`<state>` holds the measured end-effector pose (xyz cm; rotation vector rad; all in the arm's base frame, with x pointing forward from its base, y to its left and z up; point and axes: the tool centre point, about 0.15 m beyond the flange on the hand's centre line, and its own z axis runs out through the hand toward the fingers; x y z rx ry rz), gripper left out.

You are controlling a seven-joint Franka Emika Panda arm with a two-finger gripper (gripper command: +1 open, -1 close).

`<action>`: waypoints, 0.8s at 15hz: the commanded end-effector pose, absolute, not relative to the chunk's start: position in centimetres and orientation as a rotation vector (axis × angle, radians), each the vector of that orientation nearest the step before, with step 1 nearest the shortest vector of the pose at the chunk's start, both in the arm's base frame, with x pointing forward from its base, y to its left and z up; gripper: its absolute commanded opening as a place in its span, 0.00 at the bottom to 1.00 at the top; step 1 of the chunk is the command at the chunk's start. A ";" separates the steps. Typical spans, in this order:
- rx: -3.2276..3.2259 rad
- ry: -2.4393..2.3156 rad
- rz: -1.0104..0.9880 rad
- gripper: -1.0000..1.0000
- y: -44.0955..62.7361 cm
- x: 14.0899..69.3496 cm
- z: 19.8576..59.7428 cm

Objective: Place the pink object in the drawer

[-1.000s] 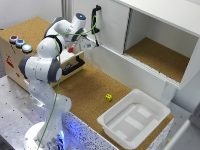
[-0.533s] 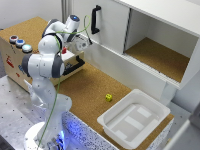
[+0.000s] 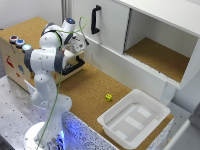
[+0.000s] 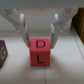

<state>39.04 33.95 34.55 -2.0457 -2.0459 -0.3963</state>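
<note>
The pink object (image 4: pixel 40 51) is a small pink-red block marked "D" and "L". In the wrist view it sits between my two fingertips, which touch its upper sides. My gripper (image 4: pixel 39 40) is shut on it. In the exterior view my gripper (image 3: pixel 80 46) hangs at the exterior view's left, above the light plywood drawer (image 3: pixel 75 69) with its black bar handle. The block is too small to make out there. The arm hides most of the drawer. The drawer belongs to the cork-topped wooden box (image 3: pixel 22 30).
A purple lettered block (image 4: pixel 2 51) lies beside the pink one. A small yellow die (image 3: pixel 108 97) lies on the cork table. A white plastic tray (image 3: pixel 115 131) stands at the front right. A white cabinet (image 3: pixel 112 22) with a black handle and an open compartment fills the back.
The arm has swung toward the exterior view's left, bringing the gripper away from the white cabinet and over the wooden box and drawer.
</note>
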 end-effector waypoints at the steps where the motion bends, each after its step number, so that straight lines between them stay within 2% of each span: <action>1: -1.997 -1.981 -0.510 1.00 30.4 37.0 40.4; 7: -2.216 -1.846 -0.606 1.00 24.1 37.0 46.0; 12: -2.495 -1.772 -0.607 1.00 20.7 35.9 47.2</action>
